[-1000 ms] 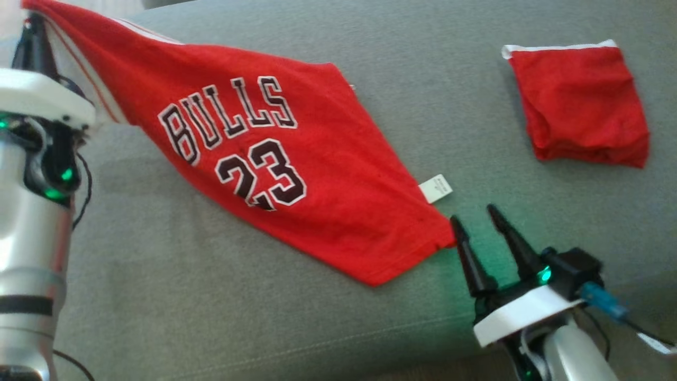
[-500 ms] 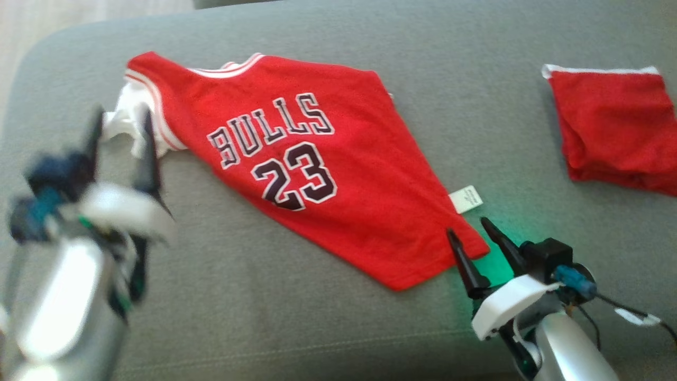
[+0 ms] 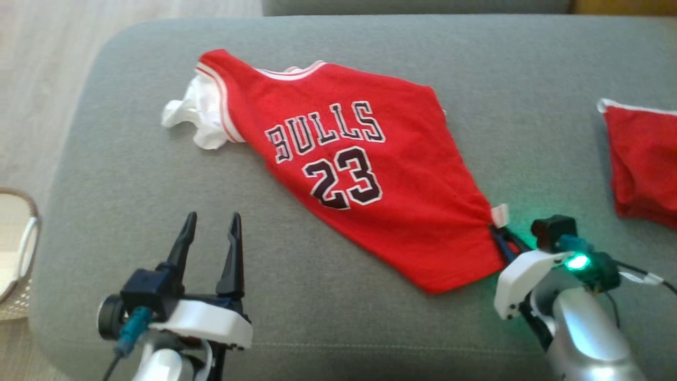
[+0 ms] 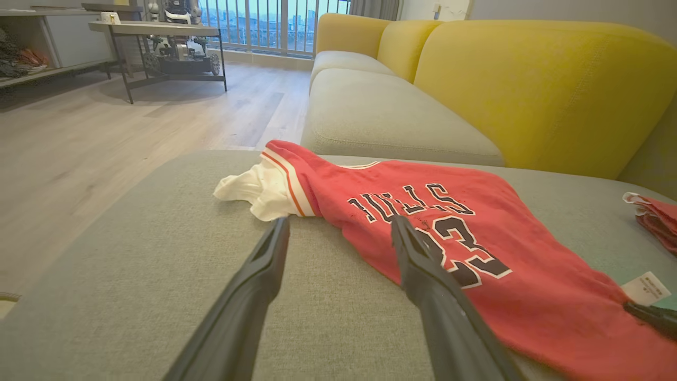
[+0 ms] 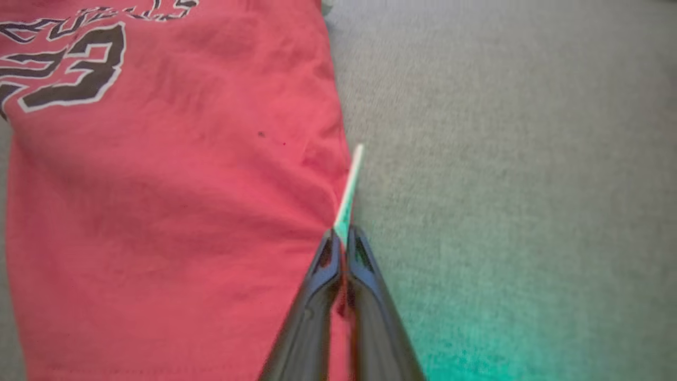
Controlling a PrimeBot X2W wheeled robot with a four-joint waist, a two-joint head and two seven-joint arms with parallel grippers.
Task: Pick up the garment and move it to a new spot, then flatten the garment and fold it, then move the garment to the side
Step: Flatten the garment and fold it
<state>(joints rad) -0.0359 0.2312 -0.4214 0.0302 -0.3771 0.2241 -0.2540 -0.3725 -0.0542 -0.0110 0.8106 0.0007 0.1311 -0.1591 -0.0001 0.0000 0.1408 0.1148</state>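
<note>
Partly hidden at the edge of the jersey [image 3: 418, 217], the right gripper [image 5: 342, 236] pinched its hem; the left gripper [image 3: 212, 218] hung spread, holding nothing.

Grey upholstered seat [image 3: 158, 296] spanning most of head view, rounded corner showing at upper left. Red jersey [image 3: 412, 211] lying front up across middle of frame, slanting from upper left down to lower right, "BULLS 23" print facing up, cloth lying mostly flat. White fabric [image 3: 195, 114] bunching in crumpled heap at jersey's upper-left end, resting on seat. Small white label [image 3: 500, 214] sticking out at jersey's right edge. Second red cloth [image 3: 642, 164], folded, lying at right edge of frame, well apart from jersey.
</note>
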